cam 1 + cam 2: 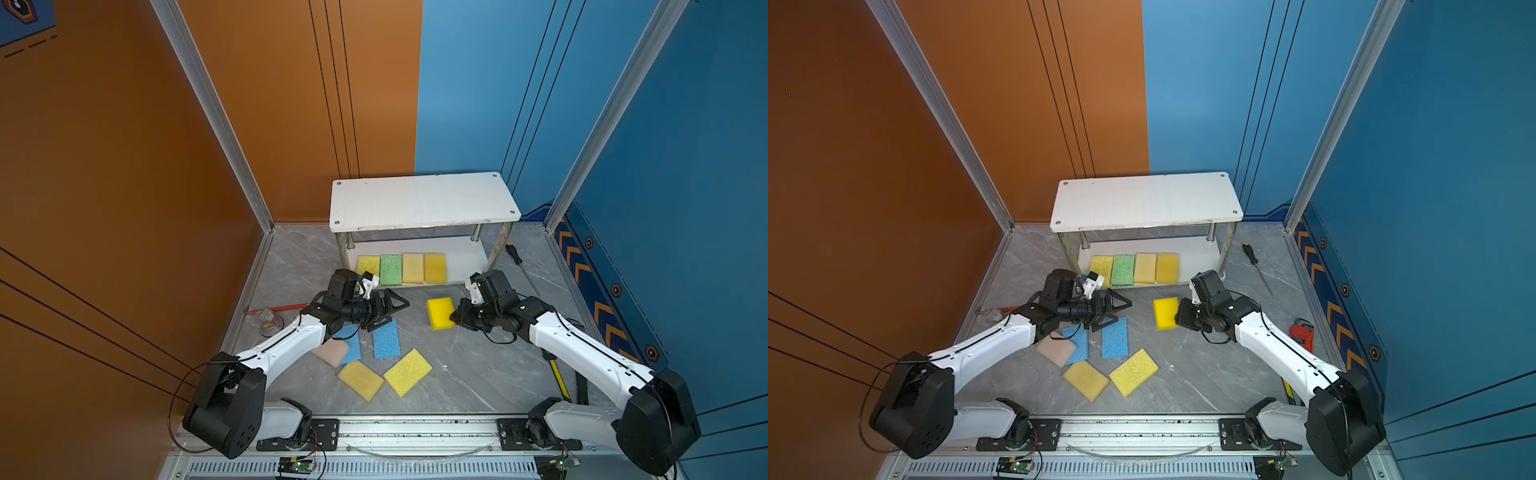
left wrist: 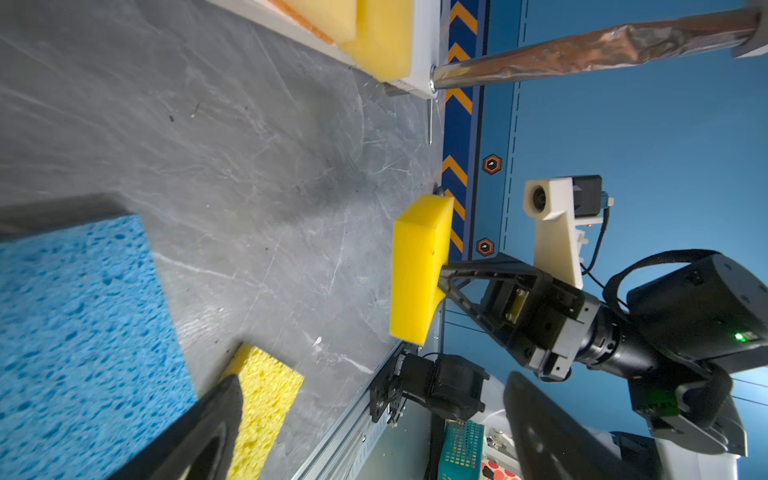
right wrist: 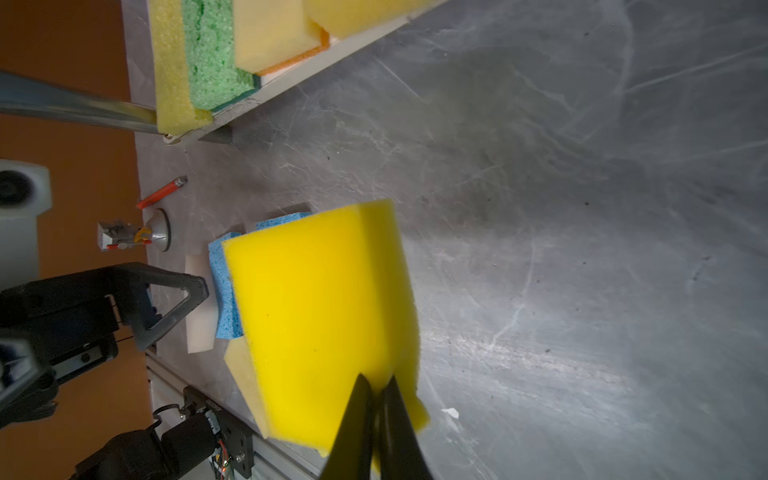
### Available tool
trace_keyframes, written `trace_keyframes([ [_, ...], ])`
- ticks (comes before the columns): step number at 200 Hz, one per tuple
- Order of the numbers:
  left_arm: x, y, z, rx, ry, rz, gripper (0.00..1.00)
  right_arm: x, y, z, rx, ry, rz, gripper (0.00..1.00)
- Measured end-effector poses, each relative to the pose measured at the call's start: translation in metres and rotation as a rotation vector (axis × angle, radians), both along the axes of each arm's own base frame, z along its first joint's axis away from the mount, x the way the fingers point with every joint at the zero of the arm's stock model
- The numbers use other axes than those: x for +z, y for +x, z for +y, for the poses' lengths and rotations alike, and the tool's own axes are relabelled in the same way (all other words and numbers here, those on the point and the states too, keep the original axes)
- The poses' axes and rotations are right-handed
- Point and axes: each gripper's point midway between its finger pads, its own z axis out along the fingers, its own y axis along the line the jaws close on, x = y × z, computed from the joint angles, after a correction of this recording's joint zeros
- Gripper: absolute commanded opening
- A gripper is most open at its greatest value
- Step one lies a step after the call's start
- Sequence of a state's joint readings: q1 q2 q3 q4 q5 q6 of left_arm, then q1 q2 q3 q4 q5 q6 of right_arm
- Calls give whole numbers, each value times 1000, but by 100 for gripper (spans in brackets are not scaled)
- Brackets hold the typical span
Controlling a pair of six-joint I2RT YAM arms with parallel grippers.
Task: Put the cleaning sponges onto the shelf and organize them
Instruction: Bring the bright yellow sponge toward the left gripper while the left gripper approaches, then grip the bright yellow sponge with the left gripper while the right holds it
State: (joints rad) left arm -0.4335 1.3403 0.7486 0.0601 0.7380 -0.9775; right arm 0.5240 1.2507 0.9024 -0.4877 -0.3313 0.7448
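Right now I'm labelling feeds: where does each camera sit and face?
Both top views: high above the front rail, looking down on the shelf; left gripper and right gripper show.
Left wrist: on left arm, facing right gripper; own open fingers show.
Right wrist: on right arm, facing left gripper; own fingers pinch the yellow sponge.
Shared: every view shows that sponge.

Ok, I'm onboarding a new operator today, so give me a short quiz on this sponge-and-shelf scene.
1. How many sponges lie on the lower board of the shelf?
2. True or false: the left gripper is holding a blue sponge.
3. What does the right gripper hold? A) green sponge B) yellow sponge C) screwdriver
Key: 1) four; 2) false, it is open and empty; 3) B.
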Motion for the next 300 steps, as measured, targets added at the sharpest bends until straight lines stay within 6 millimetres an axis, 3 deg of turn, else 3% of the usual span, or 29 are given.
trace_keyframes([
  [47, 11, 5, -15, -9, -50, -22, 97, 29, -3, 27, 63, 61, -38, 8],
  [103, 17, 3, -23, -22, -67, -25, 87, 24, -4, 45, 99, 59, -10, 8],
  [116, 17, 3, -23, -18, -70, -20, 76, 23, -5, 49, 104, 60, -5, 8],
  [181, 20, 4, -24, -19, -77, -30, 67, 24, -1, 66, 126, 80, -12, 8],
  [195, 21, 5, -24, -14, -82, -27, 54, 25, -1, 68, 130, 83, -13, 8],
  [213, 24, 6, -25, -12, -92, -38, 50, 27, 0, 69, 131, 89, -17, 9],
  [231, 25, 8, -24, -5, -98, -36, 35, 28, 1, 70, 128, 92, -15, 9],
  [285, 27, 16, -18, 19, -104, -43, 27, 32, 2, 74, 111, 127, -5, 14],
  [300, 27, 17, -16, 21, -107, -42, 27, 33, 4, 74, 103, 134, -5, 24],
])
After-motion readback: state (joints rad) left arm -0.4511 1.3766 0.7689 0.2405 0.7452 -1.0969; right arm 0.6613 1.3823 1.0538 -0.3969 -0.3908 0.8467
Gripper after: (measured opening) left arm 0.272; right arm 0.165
